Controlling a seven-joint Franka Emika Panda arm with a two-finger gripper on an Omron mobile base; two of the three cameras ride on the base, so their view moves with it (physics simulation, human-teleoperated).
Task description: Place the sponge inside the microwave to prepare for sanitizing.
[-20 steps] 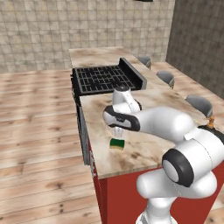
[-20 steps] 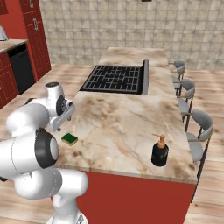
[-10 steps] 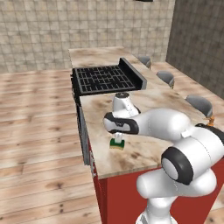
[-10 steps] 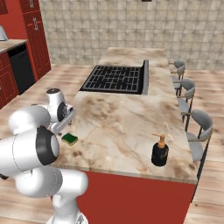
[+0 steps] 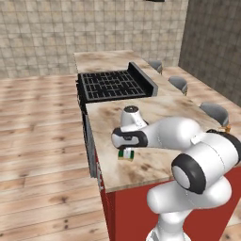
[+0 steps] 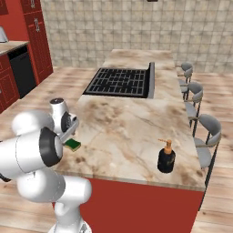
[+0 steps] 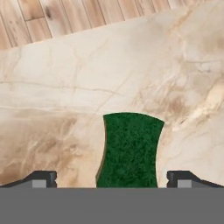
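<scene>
The sponge [image 7: 130,151], dark green on top with a yellow layer underneath, lies flat on the marble island counter [image 5: 155,108] near its left edge. It also appears as the small sponge [image 5: 126,154] under my hand and as the sponge [image 6: 73,144] beside the arm. My gripper [image 7: 111,177] is open and hangs low over it, with one fingertip [image 7: 41,177] to each side and a gap between the tips and the sponge. The gripper [image 5: 126,148] points straight down. The microwave is out of view.
A black cooktop [image 5: 115,84] takes up the far part of the island. A dark soap dispenser [image 6: 166,157] stands near the front right corner. Grey stools [image 6: 205,132] line the right side. The counter edge and wood floor [image 7: 65,13] lie just beyond the sponge.
My hand has come down toward the sponge and now sits close over it. The sponge and the base have not moved.
</scene>
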